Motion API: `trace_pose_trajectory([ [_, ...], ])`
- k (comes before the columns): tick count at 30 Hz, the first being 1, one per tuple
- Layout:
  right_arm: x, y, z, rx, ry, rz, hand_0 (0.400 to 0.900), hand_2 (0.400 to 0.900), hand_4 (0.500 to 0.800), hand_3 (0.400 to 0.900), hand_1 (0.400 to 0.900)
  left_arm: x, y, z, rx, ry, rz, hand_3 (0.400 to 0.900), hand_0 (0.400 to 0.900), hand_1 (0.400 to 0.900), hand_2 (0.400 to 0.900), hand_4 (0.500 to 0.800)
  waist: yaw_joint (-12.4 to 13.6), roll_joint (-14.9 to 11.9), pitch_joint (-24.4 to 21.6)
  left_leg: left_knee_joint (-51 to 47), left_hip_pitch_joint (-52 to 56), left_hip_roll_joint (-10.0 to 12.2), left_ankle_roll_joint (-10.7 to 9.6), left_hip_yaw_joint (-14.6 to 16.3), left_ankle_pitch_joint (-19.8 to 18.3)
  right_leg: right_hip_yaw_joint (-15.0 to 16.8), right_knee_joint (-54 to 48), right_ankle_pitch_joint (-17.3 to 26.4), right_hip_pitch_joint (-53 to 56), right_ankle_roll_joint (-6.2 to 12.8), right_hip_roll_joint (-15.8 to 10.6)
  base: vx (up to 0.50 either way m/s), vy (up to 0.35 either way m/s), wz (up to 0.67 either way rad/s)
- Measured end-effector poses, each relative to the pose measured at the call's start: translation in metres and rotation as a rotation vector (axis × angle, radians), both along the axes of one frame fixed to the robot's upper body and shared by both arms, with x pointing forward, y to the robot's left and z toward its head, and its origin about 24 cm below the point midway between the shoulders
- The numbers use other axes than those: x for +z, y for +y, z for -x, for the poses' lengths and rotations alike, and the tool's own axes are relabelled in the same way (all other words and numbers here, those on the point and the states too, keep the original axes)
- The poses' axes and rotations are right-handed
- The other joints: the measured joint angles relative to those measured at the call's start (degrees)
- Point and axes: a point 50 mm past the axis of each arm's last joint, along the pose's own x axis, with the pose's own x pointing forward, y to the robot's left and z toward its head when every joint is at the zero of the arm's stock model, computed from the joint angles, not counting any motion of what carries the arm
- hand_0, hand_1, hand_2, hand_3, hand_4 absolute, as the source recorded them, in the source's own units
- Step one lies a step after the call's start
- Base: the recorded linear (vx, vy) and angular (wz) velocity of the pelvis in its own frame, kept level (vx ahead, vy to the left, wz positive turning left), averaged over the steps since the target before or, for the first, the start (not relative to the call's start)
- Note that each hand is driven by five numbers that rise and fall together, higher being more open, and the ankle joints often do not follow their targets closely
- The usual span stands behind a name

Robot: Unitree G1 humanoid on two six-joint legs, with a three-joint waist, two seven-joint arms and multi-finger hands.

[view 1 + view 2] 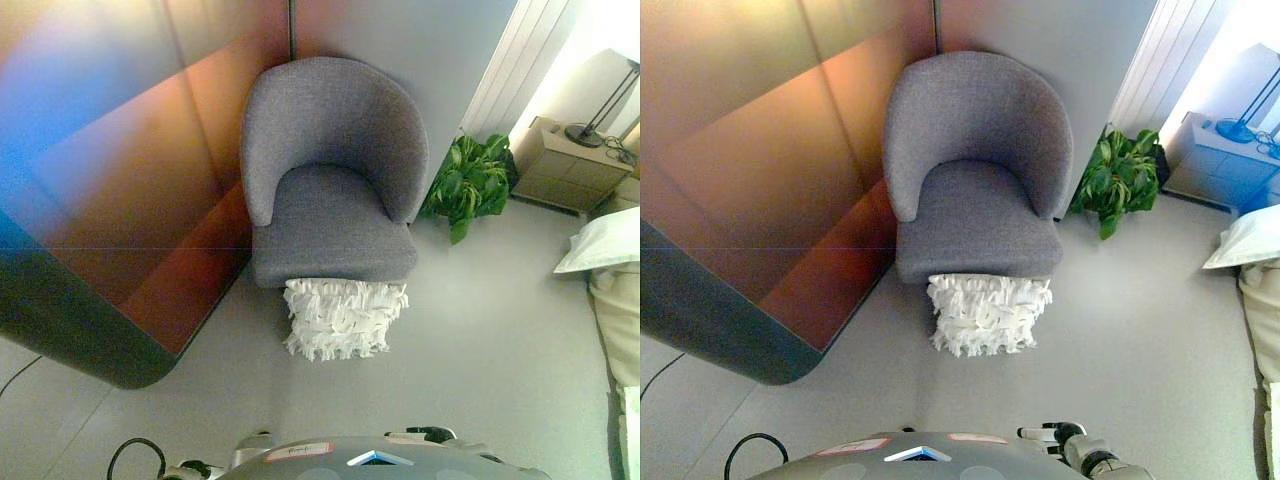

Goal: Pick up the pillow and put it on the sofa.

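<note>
Right hand (pixel 1072 437) barely visible at near edge, mostly cut off; fingers open. Left hand barely seen. White ruffled pillow (pixel 343 317) on floor, leaning against front of grey armchair (pixel 335 170), seat bare. No readable writing. Green plant (pixel 468 182) right of chair. Bedside cabinet (pixel 562 165) with lamp (pixel 600 120) far right, partly cut off.

I see a white pillow (pixel 343 317) of shaggy, ruffled cloth strips, rough-looking and matt. The grey armchair (pixel 333 170) behind it wears a woven, matt fabric. The floor (pixel 480 330) looks smooth and dull grey. The leafy plant (pixel 466 182) shows slightly glossy green leaves.
</note>
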Motion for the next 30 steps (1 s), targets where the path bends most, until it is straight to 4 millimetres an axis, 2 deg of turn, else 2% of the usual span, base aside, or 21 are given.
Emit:
trace_pose_trajectory([
  [4,0.0,0.0,-0.0004,0.001,-0.001,0.0,0.9,0.9,0.8,0.9,0.9,0.0003,0.0007,-0.0008,0.004,-0.009,-0.037,0.9,0.9,0.9,0.9,0.8,0.01,0.03,0.0,0.0,-0.01,0.0,0.0,-0.04,0.0,-0.04,-0.03,0.0,0.03,0.0,0.0,0.01,-0.003,0.02],
  [30,0.0003,-0.0004,-0.0014,0.026,-0.001,0.02,0.9,0.9,0.8,0.9,0.9,-0.0015,-0.0076,-0.0054,0.004,-0.002,0.01,0.9,0.9,0.9,0.9,0.8,-0.04,1.31,0.74,0.56,-0.33,0.01,-0.08,-0.41,0.02,-0.54,-0.7,0.01,0.23,0.01,0.11,0.01,-0.01,-0.01],
])
